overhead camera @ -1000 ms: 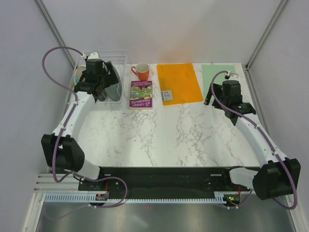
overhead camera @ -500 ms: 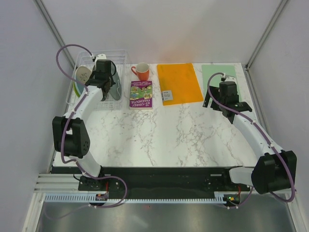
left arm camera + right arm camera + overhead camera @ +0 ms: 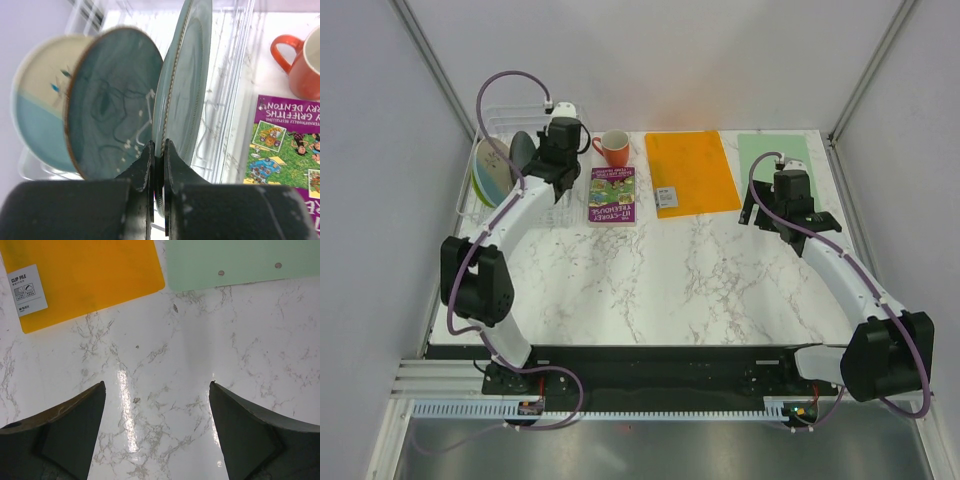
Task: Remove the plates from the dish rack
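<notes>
1. Grey-green plate (image 3: 187,85) stood on edge in the rack (image 3: 235,75), its near rim pinched between the left gripper's (image 3: 159,150) narrow jaws.
2. Teal plate (image 3: 112,100) stood just beside it.
3. Bare marble table (image 3: 165,350) lay under the right gripper (image 3: 157,390), which hovered with jaws wide, well apart from the rack.

The clear wire dish rack (image 3: 235,75) sits at the table's far-left corner. A cream-and-blue plate (image 3: 40,100) and a glossy teal plate (image 3: 110,110) lean on edge inside. Beside them a grey-green plate (image 3: 190,85) stands upright, its rim pinched by the left gripper (image 3: 159,150).
</notes>
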Controlling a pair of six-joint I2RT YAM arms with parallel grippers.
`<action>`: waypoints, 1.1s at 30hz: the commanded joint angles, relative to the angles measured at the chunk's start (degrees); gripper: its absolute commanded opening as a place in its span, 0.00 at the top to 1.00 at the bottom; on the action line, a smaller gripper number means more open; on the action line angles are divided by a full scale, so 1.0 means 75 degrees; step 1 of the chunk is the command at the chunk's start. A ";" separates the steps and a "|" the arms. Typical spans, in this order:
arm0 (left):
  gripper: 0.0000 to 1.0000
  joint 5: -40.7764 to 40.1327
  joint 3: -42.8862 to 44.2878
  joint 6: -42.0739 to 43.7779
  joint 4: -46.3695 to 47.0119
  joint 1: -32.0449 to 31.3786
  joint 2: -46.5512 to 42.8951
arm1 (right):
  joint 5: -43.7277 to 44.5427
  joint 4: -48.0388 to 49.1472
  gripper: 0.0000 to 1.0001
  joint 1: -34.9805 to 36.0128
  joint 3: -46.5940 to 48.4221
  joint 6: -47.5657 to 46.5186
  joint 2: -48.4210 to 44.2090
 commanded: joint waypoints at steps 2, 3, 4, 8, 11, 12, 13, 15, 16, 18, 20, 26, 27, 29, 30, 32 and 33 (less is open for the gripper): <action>0.98 -0.1902 0.1221 0.2119 0.2002 -0.0543 -0.0710 | -0.0152 -0.0024 0.10 -0.0001 0.0120 -0.0026 -0.0324; 0.98 -0.1972 0.1279 0.2364 0.2015 -0.0683 -0.0781 | -0.0198 -0.0036 0.09 -0.0001 0.0144 -0.0038 -0.0406; 0.98 -0.2066 0.1338 0.2448 0.2003 -0.0754 -0.0863 | -0.0222 -0.0048 0.10 -0.0001 0.0156 -0.0038 -0.0453; 0.98 -0.1939 0.1502 0.2391 0.1059 -0.1140 -0.1587 | -0.0421 -0.0083 0.09 -0.0001 0.0284 -0.0003 -0.0688; 0.98 -0.0853 0.1538 0.1281 -0.0207 -0.1258 -0.2162 | -0.0806 0.0010 0.10 -0.0012 0.0343 0.0056 -0.0875; 0.98 0.0161 0.1468 0.0511 -0.0896 -0.1258 -0.2651 | -0.0901 0.0057 0.10 -0.0001 0.0355 0.0091 -0.0969; 0.98 0.0717 0.1235 0.0028 -0.1123 -0.1258 -0.2900 | -0.1273 0.0197 0.09 -0.0012 0.0343 0.0091 -0.1016; 0.98 0.1702 0.0871 -0.0978 -0.1359 -0.1259 -0.3613 | -0.1498 0.0361 0.09 -0.0012 0.0261 0.0231 -0.1191; 0.98 0.2531 0.0498 -0.1298 -0.1360 -0.1258 -0.3838 | -0.1743 0.0478 0.08 -0.0012 0.0238 0.0290 -0.1227; 0.98 0.3842 -0.0018 -0.2143 -0.1290 -0.1247 -0.4120 | -0.2072 0.0584 0.08 -0.0012 0.0168 0.0465 -0.1367; 0.98 0.4645 -0.0441 -0.2948 -0.1057 -0.1258 -0.4425 | -0.2655 0.0760 0.08 -0.0012 0.0063 0.0734 -0.1461; 0.98 0.6814 -0.2795 -0.4917 0.1273 -0.1258 -0.4988 | -0.4227 0.1756 0.10 -0.0012 -0.0709 0.1590 -0.1964; 0.98 0.7118 -0.3344 -0.5154 0.1543 -0.1258 -0.5023 | -0.4346 0.1942 0.09 -0.0001 -0.0816 0.1742 -0.2035; 0.98 0.7354 -0.3792 -0.5681 0.2270 -0.1258 -0.5012 | -0.4464 0.2061 0.09 -0.0001 -0.1132 0.1860 -0.2315; 0.98 0.7495 -0.4166 -0.5835 0.2481 -0.1258 -0.5023 | -0.4534 0.2119 0.09 -0.0012 -0.1226 0.1930 -0.2375; 0.98 0.7648 -0.4519 -0.6221 0.3135 -0.1258 -0.5059 | -0.4581 0.2132 0.09 -0.0012 -0.1473 0.1966 -0.2539; 0.98 0.7787 -0.4799 -0.6328 0.3314 -0.1258 -0.5070 | -0.4616 0.2132 0.09 -0.0012 -0.1566 0.1978 -0.2575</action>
